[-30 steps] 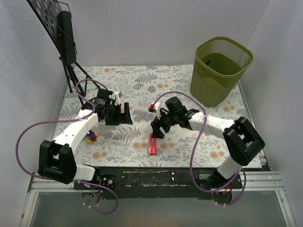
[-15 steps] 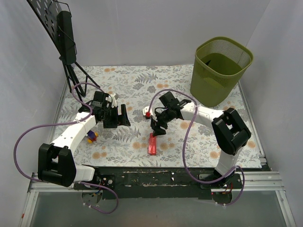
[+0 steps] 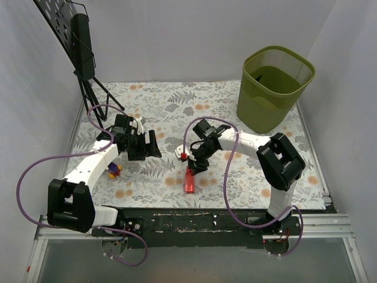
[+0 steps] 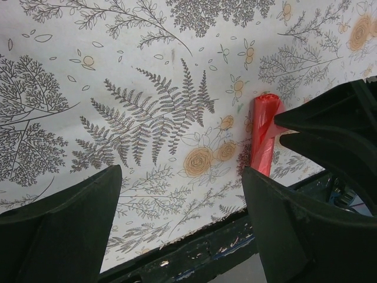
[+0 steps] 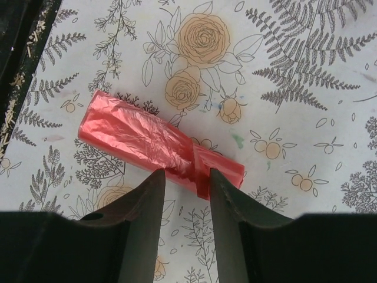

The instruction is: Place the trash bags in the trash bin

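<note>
**Red packet lying outside the bin: transfer not yet started**

The trash bag (image 3: 189, 180), a compact roll of crinkly red plastic, is lying flat on the floral table cover (image 3: 153, 100). It is sitting well apart from the trash bin (image 3: 265, 109), on the side toward the arm bases and to the bin's left in the top view. The olive-green mesh bin is standing upright at the far right corner. No red is showing inside its mouth, so nothing is judged to be deposited yet.

The right gripper (image 5: 185, 177) is hovering directly over the roll, on the roll's bin-ward end. Its jaws are standing apart with a narrow gap between them. In the right wrist view the fingers are framing the banded part of the roll, not pinching it.

The left gripper (image 4: 179, 174) is hanging farther from the bin than the roll is. Its jaws are spread wide and are holding nothing.

Status, as a judgement:
- Approach to the bag: nearly complete.
- Grasp: not yet made.
- Lift, carry to the bin, and release over its mouth: all remaining.

A small purple-and-yellow toy (image 3: 183, 154) is lying under the left arm and is taking no part in the task.
</note>
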`<state>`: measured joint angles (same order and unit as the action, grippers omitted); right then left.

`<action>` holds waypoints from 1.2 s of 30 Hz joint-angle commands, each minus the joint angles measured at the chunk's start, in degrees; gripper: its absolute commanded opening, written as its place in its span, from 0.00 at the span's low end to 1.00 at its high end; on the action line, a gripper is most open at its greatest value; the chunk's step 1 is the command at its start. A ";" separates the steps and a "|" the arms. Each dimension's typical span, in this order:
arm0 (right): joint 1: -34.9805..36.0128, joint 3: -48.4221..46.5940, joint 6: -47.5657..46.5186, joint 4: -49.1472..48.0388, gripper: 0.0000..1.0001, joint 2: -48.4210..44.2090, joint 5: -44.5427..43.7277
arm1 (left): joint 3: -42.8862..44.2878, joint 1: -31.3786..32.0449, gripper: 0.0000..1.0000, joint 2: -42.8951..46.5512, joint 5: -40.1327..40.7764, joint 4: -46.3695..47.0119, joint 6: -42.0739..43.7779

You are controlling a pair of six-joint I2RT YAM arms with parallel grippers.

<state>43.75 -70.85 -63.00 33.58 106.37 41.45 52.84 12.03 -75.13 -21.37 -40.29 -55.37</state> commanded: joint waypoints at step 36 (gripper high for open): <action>-4.02 2.56 -7.85 -11.60 0.01 -29.72 -12.88 | -3.97 -0.43 0.68 -24.79 -23.28 23.33 -15.99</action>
<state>39.86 -67.68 -73.67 29.17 81.89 32.12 47.35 11.73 -97.69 -44.93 -19.16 -71.48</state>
